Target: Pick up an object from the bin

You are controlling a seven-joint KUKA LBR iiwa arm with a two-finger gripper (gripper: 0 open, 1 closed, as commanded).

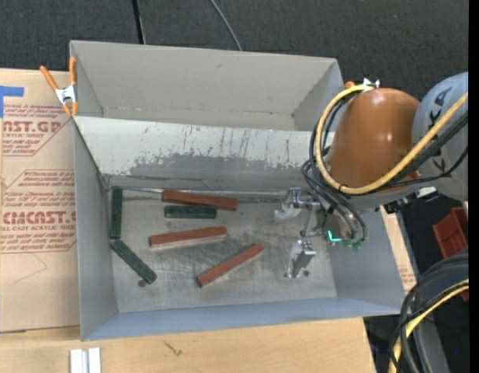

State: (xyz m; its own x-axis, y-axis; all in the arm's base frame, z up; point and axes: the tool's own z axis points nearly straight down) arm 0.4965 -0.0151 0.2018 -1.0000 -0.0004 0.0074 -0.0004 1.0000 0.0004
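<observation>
Camera view looks down on a grey metal bin with the arm reaching in from the right. Its wrist is wrapped in a rounded orange cover, which hides the joint behind it, and yellow and black cables loop round the cover's left side. The gripper hangs low over the right end of the bin floor. Its two metal fingers stand spread wide apart, one toward the back wall and one toward the front wall, and only bare floor shows between them. Whether the tips touch the floor is hard to make out, since glints and shadow blur them. A small green light glows on the gripper body just to their right.

Six slim bars lie on the floor, all to the left of the gripper and clear of it. Nearest is a slanted red-brown bar, its upper end pointing toward the gripper but apart from it. Further left lies a flatter red-brown bar. Near the back wall a third red-brown bar lies just above a short dark green bar; whether they touch cannot be told. Along the left wall a dark green bar runs front to back, and a second, slanted dark green bar lies below it, its lower end beside a small dark spot.
</observation>
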